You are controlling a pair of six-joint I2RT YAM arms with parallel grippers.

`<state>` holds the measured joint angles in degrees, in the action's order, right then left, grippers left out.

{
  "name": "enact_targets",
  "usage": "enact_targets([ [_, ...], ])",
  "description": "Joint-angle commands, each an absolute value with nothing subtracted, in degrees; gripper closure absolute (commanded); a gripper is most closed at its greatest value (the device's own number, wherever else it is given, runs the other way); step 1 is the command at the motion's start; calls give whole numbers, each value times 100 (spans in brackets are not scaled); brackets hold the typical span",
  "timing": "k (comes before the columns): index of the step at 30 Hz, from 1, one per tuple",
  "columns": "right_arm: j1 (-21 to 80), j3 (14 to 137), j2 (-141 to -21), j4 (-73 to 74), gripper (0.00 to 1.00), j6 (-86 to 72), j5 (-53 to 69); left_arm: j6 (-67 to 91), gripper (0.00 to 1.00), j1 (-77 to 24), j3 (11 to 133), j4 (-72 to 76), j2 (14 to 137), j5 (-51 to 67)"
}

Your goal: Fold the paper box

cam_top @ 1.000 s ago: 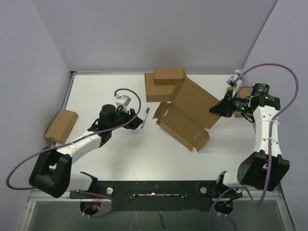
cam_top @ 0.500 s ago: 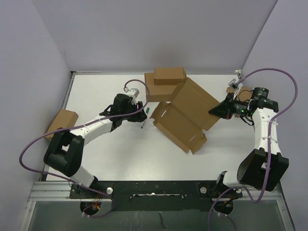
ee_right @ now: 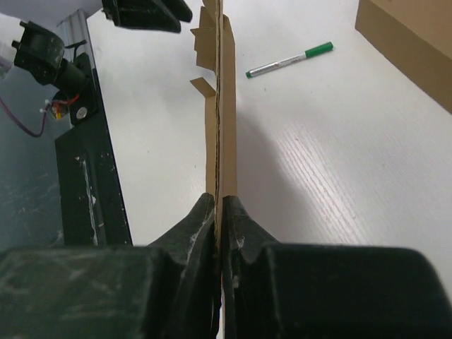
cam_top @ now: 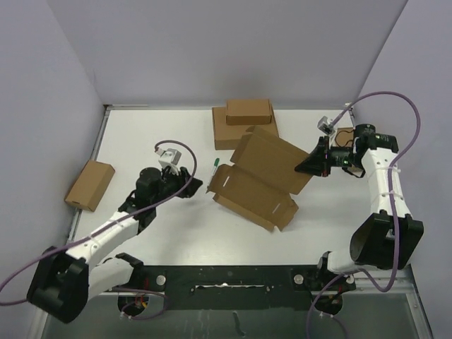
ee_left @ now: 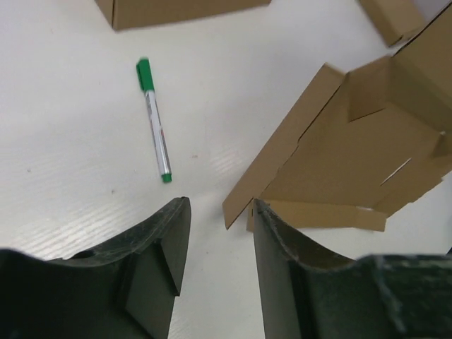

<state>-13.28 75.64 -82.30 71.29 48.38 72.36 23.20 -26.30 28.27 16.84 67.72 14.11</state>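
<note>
The paper box (cam_top: 265, 176) is a brown die-cut mailer, partly unfolded, in the middle of the table with its lid panel raised. My right gripper (cam_top: 305, 167) is shut on the lid's right edge; in the right wrist view the cardboard (ee_right: 224, 106) runs edge-on between the closed fingers (ee_right: 201, 219). My left gripper (cam_top: 189, 185) is open and empty, just left of the box's near-left flap. In the left wrist view the flap corner (ee_left: 282, 152) sits just beyond the right finger (ee_left: 282, 254).
A green-capped pen (cam_top: 212, 169) lies between my left gripper and the box, also in the left wrist view (ee_left: 155, 120). Two stacked brown boxes (cam_top: 244, 120) stand at the back. A small brown box (cam_top: 90, 185) lies at the left edge. Another small object (cam_top: 345, 134) sits behind my right arm.
My left arm pulled back toward the near left, and is still moving near the box's left flap. My right gripper moved left with the lid, and the whole box shifted left and toward me.
</note>
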Motion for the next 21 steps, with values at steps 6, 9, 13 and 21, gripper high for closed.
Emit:
enact_targets([
  [6,-409,8787,-8012,8332,100,6425,6334,2719,65,-2575,1982,1283,4407,958],
  [9,40,8797,-7849,7987,100,6116,5724,2798,65,-2575,1755,1396,4171,920],
  [13,451,8589,-7654,7539,100,5771,5135,2872,65,-2583,1648,1663,4367,1094],
  [21,871,8180,-7350,7407,100,5475,4812,3171,64,-2768,1452,2176,4770,1501],
])
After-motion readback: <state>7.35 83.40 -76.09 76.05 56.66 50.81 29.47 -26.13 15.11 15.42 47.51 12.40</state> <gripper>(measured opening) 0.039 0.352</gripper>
